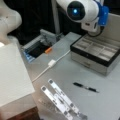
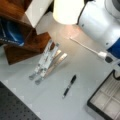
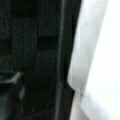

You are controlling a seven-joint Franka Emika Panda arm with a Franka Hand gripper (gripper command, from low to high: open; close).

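The white arm with its blue joint [image 1: 103,13] reaches in from a front view's top right. Its gripper [image 1: 93,27] hangs above the back edge of an open grey box with several compartments [image 1: 95,53] [image 2: 107,100]; the fingers do not show there. The wrist view holds only a dark surface, a pale edge [image 3: 87,50] and a dark shape at the lower left. Nothing shows in the gripper. A black pen [image 1: 85,87] [image 2: 69,86] lies on the grey table in front of the box.
A folded metal stand [image 1: 60,100] [image 2: 46,62] lies near the pen. A white cable with an adapter [image 1: 51,63] [image 2: 102,54] crosses the table. A white box [image 1: 12,72], a wooden shelf [image 2: 22,47] and a dark open tray with an orange item [image 1: 48,50] stand around.
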